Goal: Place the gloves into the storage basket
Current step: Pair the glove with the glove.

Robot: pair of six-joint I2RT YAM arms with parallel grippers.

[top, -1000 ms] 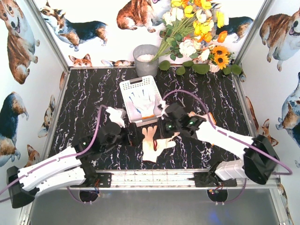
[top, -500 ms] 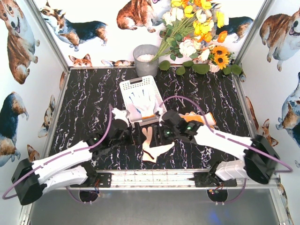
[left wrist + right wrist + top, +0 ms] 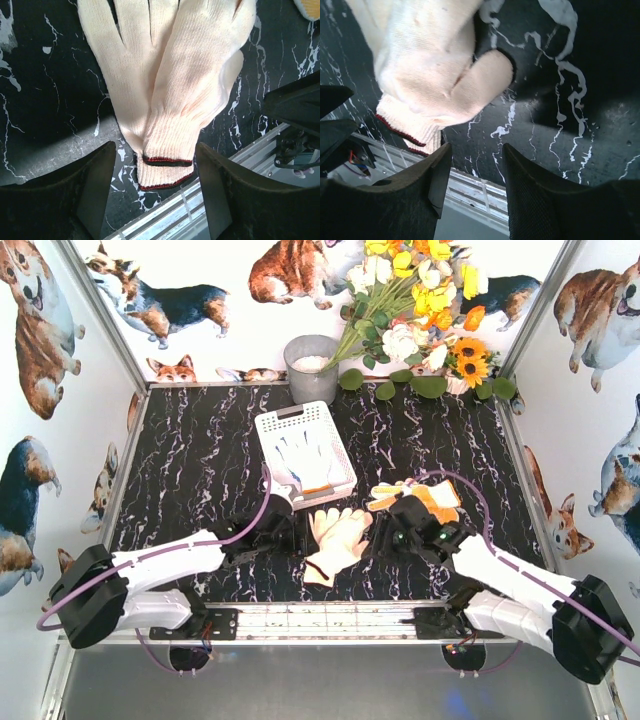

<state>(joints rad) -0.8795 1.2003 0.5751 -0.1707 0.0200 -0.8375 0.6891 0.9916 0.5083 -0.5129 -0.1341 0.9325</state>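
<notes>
A pair of cream gloves (image 3: 335,538) with red-edged cuffs lies stacked on the black marble table, just in front of the white storage basket (image 3: 278,426). The basket holds blue-palmed white gloves (image 3: 305,452). Yellow and orange gloves (image 3: 418,498) lie to the right. My left gripper (image 3: 287,530) is at the cream pair's left side. In the left wrist view the left gripper (image 3: 157,195) is open, and the cream gloves' cuffs (image 3: 165,167) lie between its fingers untouched. My right gripper (image 3: 475,185) is open and holds nothing, with the cream gloves (image 3: 425,65) beyond its left finger. The right gripper (image 3: 385,532) sits beside the pair's right edge.
A grey round pot (image 3: 311,367) stands behind the basket, with a bunch of flowers (image 3: 415,310) at the back right. The metal front rail (image 3: 330,618) runs close below the cream gloves. Corgi-print walls close in both sides.
The right gripper opened, let go of a cream glove and drew back to the right. The glove now lies on top of the other one. The left gripper moved in beside the pair and its jaws narrowed.
</notes>
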